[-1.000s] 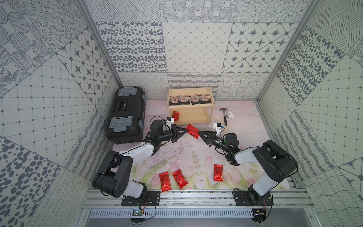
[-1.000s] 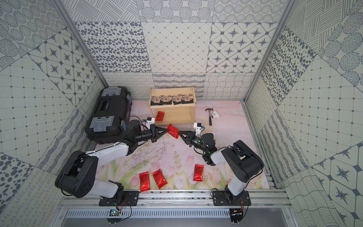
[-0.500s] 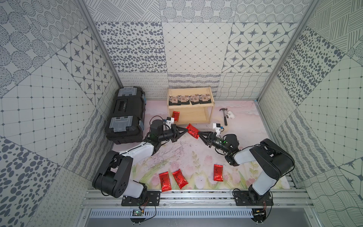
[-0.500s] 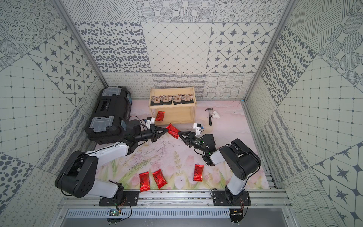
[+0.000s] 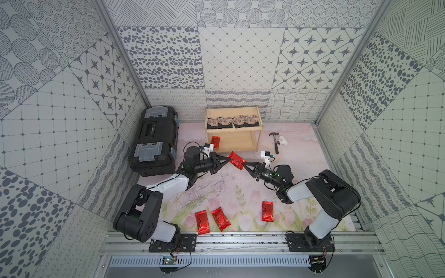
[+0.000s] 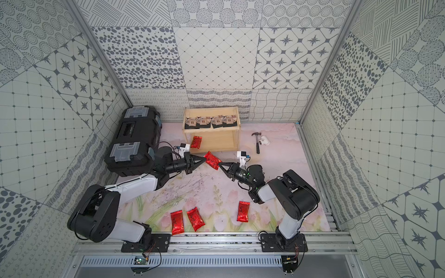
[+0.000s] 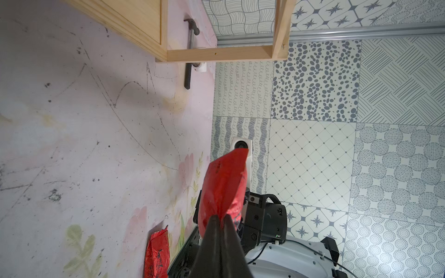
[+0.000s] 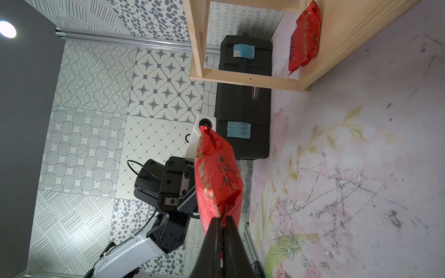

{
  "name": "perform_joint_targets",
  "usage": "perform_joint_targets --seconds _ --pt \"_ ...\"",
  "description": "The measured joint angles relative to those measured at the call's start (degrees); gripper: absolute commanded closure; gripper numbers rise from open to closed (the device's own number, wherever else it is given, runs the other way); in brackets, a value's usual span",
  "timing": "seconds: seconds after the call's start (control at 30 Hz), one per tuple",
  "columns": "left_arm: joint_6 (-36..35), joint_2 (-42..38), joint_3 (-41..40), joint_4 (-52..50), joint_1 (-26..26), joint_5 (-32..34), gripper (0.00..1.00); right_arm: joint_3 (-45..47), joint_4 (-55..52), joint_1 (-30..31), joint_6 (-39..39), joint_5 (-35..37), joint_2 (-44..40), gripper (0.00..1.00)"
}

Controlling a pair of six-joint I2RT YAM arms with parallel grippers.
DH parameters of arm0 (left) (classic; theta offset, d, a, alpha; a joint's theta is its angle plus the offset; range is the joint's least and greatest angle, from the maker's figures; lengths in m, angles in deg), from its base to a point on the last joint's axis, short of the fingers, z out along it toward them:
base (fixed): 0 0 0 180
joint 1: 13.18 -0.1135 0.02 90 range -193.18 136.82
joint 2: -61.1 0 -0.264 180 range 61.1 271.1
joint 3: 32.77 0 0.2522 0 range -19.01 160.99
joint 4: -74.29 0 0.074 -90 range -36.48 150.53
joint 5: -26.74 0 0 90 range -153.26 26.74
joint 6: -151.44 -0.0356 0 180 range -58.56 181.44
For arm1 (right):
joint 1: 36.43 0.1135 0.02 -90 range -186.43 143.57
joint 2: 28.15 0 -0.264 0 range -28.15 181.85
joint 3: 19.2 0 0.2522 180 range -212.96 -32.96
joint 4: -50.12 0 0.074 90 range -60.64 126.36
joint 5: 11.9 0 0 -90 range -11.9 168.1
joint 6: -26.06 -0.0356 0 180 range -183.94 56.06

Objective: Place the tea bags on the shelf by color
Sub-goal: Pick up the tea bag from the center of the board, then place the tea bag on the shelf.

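- Left wrist view: left gripper (image 7: 221, 217) is clamped on the left end of a red tea bag (image 7: 224, 183).
- Right gripper (image 8: 222, 217) is clamped on its right end; the bag spans between the two, just on the near side of the shelf (image 5: 240, 143).

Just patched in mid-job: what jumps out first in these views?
The left gripper and right gripper both pinch one shiny red foil pouch in mid-air before the pale wooden shelf. Four black sachets line its top tier; three red pouches lie near the front of the table.
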Motion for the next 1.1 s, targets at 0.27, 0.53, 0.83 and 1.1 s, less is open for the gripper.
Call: perform_joint_targets --seconds 0.27,0.53,0.83,1.1 --pt "-2.3 0.4 3.1 -3.5 -0.5 0.0 0.33 -4.2 -12.9 0.0 3.6 0.5 -0.3 1.00" --pt "-10.3 -4.9 7.6 -19.4 -5.6 1.4 0.33 -13.5 -27.1 1.4 5.1 11.2 -0.2 1.00" --pt "-21.2 -12.3 8.5 -40.4 -10.3 10.0 0.33 -27.2 -42.4 7.6 1.2 33.8 7.5 1.00" --pt "-27.1 -14.3 8.4 -51.2 -10.8 15.0 0.35 -39.9 -50.6 11.2 -5.1 45.4 19.1 1.00"
